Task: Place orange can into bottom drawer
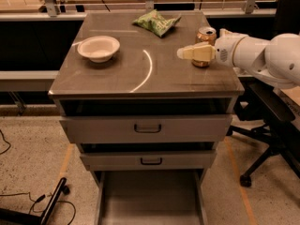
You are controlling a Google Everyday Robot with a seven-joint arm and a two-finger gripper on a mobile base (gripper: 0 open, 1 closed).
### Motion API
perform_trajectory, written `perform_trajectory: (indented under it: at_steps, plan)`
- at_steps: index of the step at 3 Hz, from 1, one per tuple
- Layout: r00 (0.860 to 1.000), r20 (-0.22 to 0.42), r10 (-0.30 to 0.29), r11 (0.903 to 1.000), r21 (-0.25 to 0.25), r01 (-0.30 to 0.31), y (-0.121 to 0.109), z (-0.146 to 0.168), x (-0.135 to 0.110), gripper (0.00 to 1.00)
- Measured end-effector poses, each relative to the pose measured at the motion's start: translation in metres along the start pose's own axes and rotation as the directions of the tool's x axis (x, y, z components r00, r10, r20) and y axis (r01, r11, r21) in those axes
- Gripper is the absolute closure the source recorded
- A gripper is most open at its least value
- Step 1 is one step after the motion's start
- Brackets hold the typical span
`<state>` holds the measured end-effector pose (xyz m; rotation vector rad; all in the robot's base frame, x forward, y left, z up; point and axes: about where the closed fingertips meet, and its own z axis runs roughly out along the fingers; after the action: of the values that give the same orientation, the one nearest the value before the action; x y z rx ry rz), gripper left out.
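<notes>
The orange can [206,33] stands upright on the cabinet top near its right edge. My gripper [188,52] reaches in from the right on a white arm, low over the top, at the can's front left and overlapping its lower part. I cannot tell whether it touches the can. The bottom drawer [150,198] is pulled out at the foot of the cabinet, and its flat floor is bare.
A white bowl [98,48] sits at the left of the cabinet top [140,78]. A green snack bag [156,22] lies at the back. Two closed drawer fronts with dark handles [147,128] are above the open drawer. An office chair [272,121] stands to the right.
</notes>
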<state>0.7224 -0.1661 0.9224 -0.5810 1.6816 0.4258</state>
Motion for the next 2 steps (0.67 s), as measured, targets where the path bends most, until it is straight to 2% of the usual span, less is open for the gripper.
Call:
perform_trajectory:
  at_steps: [2]
  plan:
    - [0.998, 0.04, 0.057, 0.9983, 0.006, -0.058, -0.003, 0.019, 0.01, 0.0]
